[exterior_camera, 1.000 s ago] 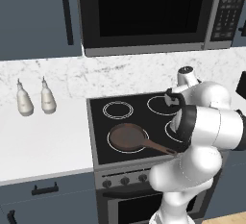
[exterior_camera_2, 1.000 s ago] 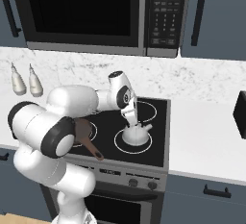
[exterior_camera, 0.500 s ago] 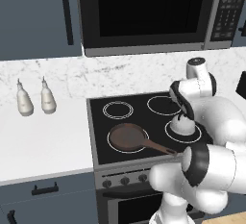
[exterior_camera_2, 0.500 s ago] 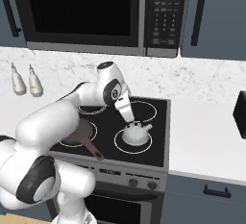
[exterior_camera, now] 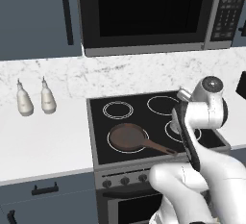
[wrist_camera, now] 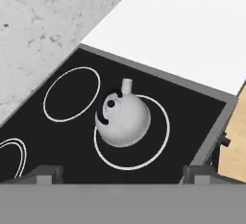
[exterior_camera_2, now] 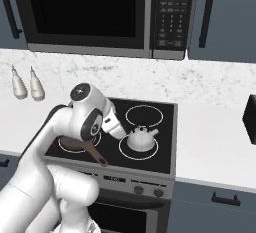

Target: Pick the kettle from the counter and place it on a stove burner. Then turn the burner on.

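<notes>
One kettle (wrist_camera: pixel 123 119) sits upright inside the front burner (wrist_camera: pixel 158 141) ring. Gripper (wrist_camera: pixel 122 175) is released, jaws spread, above the kettle.

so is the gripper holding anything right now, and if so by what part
Nothing is held. The gripper is open above the kettle, which sits free on the stove burner, its handle untouched.
</notes>
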